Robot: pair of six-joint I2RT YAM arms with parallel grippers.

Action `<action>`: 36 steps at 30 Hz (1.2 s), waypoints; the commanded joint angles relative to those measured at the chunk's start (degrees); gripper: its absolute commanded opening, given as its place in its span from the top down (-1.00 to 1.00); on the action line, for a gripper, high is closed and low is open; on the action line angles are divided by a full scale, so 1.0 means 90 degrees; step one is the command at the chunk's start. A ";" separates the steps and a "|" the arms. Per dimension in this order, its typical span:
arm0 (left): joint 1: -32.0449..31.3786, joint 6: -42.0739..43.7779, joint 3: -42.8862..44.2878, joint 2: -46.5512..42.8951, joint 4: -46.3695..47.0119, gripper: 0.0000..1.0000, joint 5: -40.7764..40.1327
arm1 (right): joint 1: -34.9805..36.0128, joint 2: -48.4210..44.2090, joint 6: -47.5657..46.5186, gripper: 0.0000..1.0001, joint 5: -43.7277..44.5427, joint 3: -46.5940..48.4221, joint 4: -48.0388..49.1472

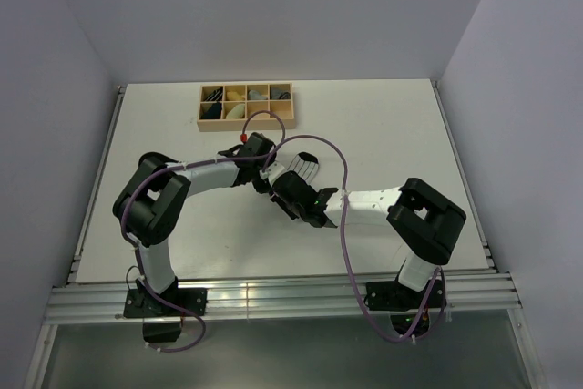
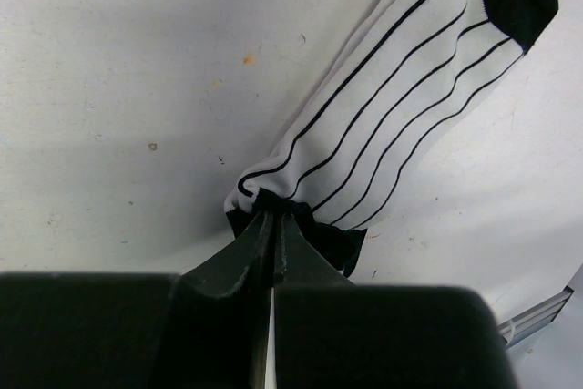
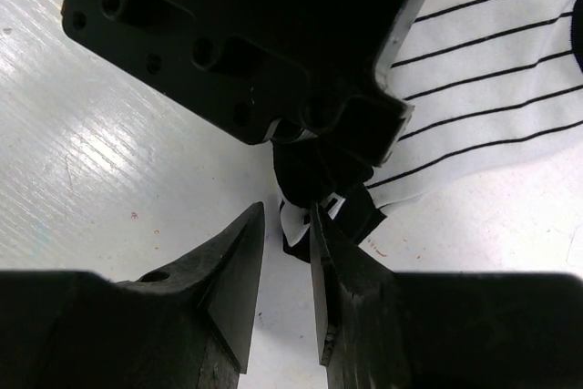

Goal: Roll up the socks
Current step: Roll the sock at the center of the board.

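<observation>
We find the left pincer [image 2: 271, 216] clamped on the dark cuff of the striped sock [image 2: 392, 97], which lies mid-way across the table [image 2: 109, 61]. The right pincer [image 3: 287, 216] stands narrowly apart beside that cuff. We advise pinching deep and rolling evenly.

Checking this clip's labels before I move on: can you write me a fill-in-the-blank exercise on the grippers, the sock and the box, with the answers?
1. The left gripper is shut on the ____ end of the striped sock.
2. The right gripper has its jaws ____, close beside that pinched end.
3. The wooden box stands by the ____ edge of the table, not the near one.
Missing words: black; open; far.
</observation>
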 commanded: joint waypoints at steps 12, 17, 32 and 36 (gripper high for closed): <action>-0.0028 0.0303 0.0016 0.0335 -0.0643 0.86 -0.0101 | 0.0051 0.0219 -0.0136 0.31 0.0250 0.0331 0.0111; -0.0028 0.0312 0.0046 0.0354 -0.0663 0.87 -0.0072 | 0.0051 0.0394 -0.0009 0.32 0.0172 0.0282 0.0024; -0.0018 0.0342 -0.0003 0.0267 -0.0731 0.85 -0.0130 | 0.0031 0.0854 0.1094 0.93 0.0192 0.0389 -0.0933; -0.0008 0.0157 -0.0188 0.0014 -0.0663 0.78 -0.0276 | -0.0203 0.0581 0.1455 1.00 -0.0636 0.0058 -0.0633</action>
